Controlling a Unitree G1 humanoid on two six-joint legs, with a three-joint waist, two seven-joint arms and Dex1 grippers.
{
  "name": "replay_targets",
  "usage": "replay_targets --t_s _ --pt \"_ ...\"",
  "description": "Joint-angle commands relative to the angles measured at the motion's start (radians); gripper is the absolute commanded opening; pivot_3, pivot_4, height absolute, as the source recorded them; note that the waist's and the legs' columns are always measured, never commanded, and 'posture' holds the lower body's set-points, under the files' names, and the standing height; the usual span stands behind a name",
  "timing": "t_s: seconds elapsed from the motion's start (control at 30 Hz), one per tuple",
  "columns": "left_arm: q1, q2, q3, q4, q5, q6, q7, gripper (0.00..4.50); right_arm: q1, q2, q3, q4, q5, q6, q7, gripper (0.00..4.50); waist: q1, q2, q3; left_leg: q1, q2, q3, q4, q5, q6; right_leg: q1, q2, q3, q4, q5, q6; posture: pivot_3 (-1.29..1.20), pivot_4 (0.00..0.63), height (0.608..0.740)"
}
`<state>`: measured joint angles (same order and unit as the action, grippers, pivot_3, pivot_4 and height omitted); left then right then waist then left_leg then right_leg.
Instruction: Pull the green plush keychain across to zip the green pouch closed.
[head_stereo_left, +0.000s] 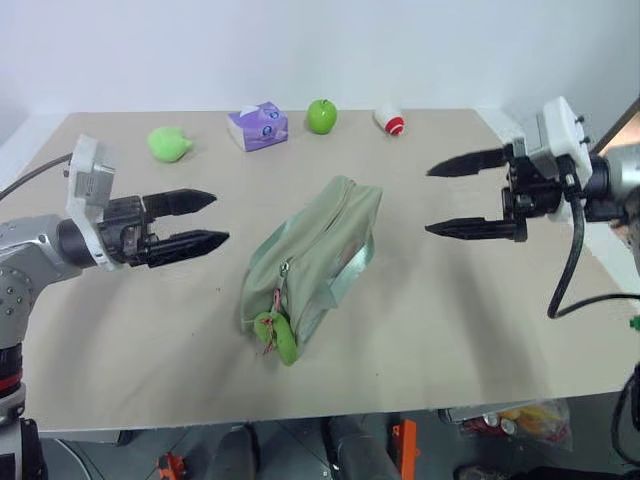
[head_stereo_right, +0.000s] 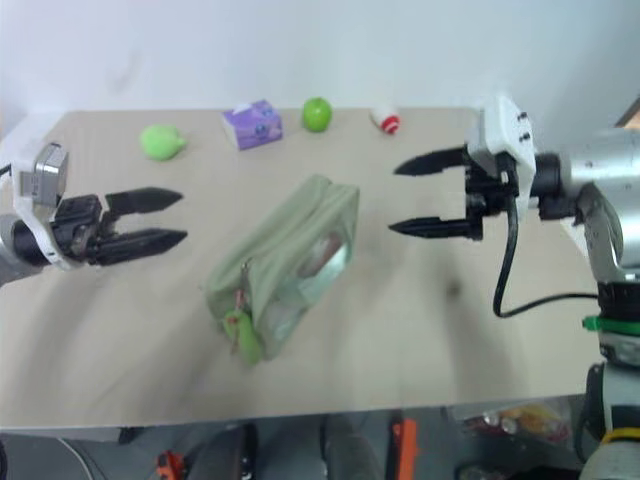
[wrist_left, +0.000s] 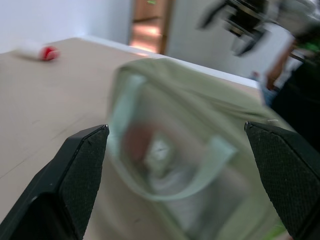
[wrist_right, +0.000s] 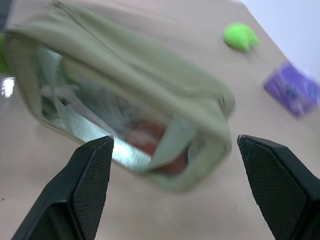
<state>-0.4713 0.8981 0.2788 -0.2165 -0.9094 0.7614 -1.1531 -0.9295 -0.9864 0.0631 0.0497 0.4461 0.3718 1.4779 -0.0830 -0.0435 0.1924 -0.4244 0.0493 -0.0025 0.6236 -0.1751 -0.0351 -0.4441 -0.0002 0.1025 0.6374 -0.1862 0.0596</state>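
Both wrist views blur green pouch (head_stereo_left: 315, 255), contents indistinct

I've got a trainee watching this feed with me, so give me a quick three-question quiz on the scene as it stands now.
1. True or false: the left tool is shut on the keychain.
2. Which end of the pouch does the keychain hang at: A) the end nearest the robot, B) the end nearest the apple, C) the middle?
3. Name the item at the back of the table between the plush toy and the apple.

Key: 1. False, both tools stand open, apart from the pouch, the right tool on its other side. 2. A. 3. The tissue box.
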Motion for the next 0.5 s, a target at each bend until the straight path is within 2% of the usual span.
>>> replay_targets --t_s 0.03,0.3,0.5 --pt "-0.06 0.019 -0.022 -0.062 -0.027 0.0 -0.043 4.5 -0.124 0.061 0.101 0.033 -0.057 -0.086 0.113 4.1 0.0 0.0 0.0 0.0 0.0 0.0 -0.001 0.0 0.0 0.0 0.0 0.0 0.0 0.0 -0.001 0.0 0.15 0.74" --pt "-0.118 0.001 -0.039 -0.082 -0.054 0.011 -0.024 4.5 -0.312 0.144 0.345 0.132 -0.052 -0.269 0.137 4.1 0.003 0.0 0.0 0.0 0.0 -0.002 0.001 0.0 0.0 -0.001 0.001 0.0 0.008 -0.005 -0.001 0.0 0.15 0.74" --pt "-0.112 -0.008 -0.023 -0.097 -0.067 0.016 0.011 4.5 -0.356 0.146 0.487 0.186 -0.039 -0.382 0.137 4.1 0.005 0.0 0.0 0.0 0.0 -0.003 0.002 0.0 0.0 -0.001 0.001 0.0 0.01 -0.005 -0.001 0.0 0.15 0.74"
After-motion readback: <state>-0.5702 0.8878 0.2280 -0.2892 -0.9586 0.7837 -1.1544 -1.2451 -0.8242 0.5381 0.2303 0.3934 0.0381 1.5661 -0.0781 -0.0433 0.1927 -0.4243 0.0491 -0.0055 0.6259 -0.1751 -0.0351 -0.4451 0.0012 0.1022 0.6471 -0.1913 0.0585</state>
